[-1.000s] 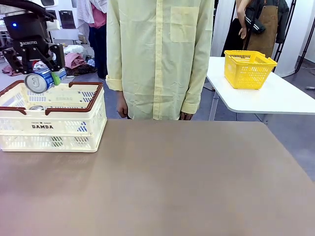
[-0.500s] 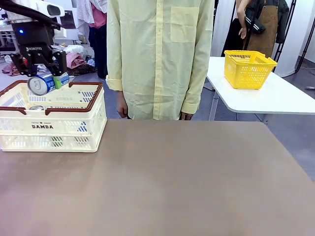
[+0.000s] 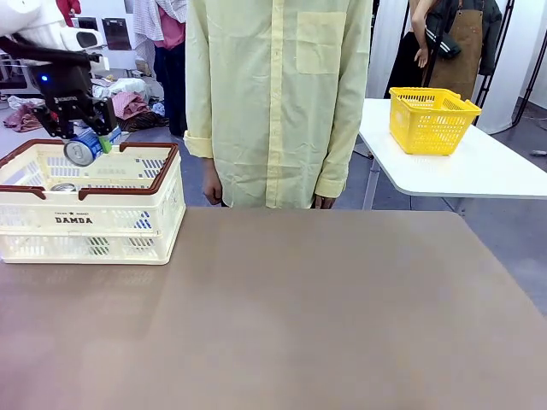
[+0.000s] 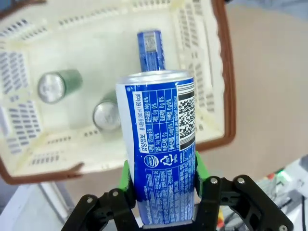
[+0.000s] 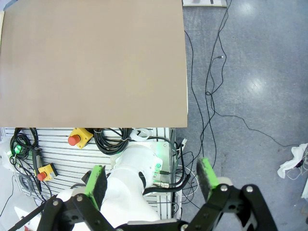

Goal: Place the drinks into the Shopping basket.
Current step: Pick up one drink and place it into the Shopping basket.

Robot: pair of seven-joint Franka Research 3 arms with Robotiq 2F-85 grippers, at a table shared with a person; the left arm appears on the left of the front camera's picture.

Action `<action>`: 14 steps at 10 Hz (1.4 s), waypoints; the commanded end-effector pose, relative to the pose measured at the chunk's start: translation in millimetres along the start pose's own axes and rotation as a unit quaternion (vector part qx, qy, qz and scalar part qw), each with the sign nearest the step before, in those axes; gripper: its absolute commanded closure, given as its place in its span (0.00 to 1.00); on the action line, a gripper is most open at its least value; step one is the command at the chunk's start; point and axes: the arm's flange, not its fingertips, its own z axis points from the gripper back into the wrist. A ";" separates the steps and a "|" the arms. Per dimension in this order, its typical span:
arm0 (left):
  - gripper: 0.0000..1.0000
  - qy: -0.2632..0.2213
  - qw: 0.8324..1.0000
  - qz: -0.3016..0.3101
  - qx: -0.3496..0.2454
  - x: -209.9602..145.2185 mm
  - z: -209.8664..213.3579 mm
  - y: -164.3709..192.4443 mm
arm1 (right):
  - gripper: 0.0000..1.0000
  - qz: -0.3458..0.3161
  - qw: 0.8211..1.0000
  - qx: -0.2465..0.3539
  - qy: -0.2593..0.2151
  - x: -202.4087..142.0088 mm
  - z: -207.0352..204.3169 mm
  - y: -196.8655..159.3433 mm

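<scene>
1. Your left gripper (image 4: 161, 180) is clamped on a slim blue metal can with white print and a barcode (image 4: 161, 149), green pads pressed to its smooth sides; in the front view that can (image 3: 85, 149) points its silver top towards you.
2. Directly beneath the claw sits the large cream-white slotted plastic basket with a dark brown rim (image 4: 226, 91), marked "DAMDA" on its side (image 3: 90, 201).
3. Inside it, beyond the held can, you see two upright green cans with silver tops (image 4: 53, 85) and a second blue can lying on its side (image 4: 150, 50).
4. Your right gripper (image 5: 150, 179) has its fingers wide apart, holding nothing, above the flat brown tabletop (image 5: 96, 62) and a grey floor strewn with cables.
</scene>
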 end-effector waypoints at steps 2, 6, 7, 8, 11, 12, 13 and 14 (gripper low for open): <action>1.00 -0.031 0.999 0.016 -0.020 24.5 -31.8 19.7 | 0.00 0.001 1.000 -0.002 -0.001 0.8 0.1 1.7; 1.00 -0.003 0.999 0.032 -0.032 62.3 -96.1 40.9 | 0.00 0.001 1.000 -0.002 -0.001 0.8 0.1 1.7; 1.00 0.003 0.999 0.033 -0.030 63.3 -105.1 37.6 | 0.00 0.001 1.000 -0.002 -0.001 0.8 0.1 1.7; 1.00 0.004 0.999 0.033 -0.030 63.8 -112.2 36.0 | 0.00 0.001 1.000 -0.002 -0.001 0.8 0.1 1.7; 1.00 0.036 0.998 0.033 -0.026 66.8 -133.4 25.9 | 0.00 0.001 1.000 -0.002 -0.001 0.8 0.1 1.7; 1.00 0.049 0.998 0.032 -0.023 68.3 -140.1 23.5 | 0.00 0.001 1.000 -0.002 -0.001 0.8 0.1 1.7; 1.00 0.055 0.998 0.030 -0.016 68.6 -144.3 20.7 | 0.00 0.001 1.000 -0.002 -0.001 0.8 0.1 1.7; 1.00 0.059 0.998 0.032 -0.012 69.2 -147.4 20.2 | 0.00 0.001 1.000 -0.002 -0.001 0.8 0.1 1.7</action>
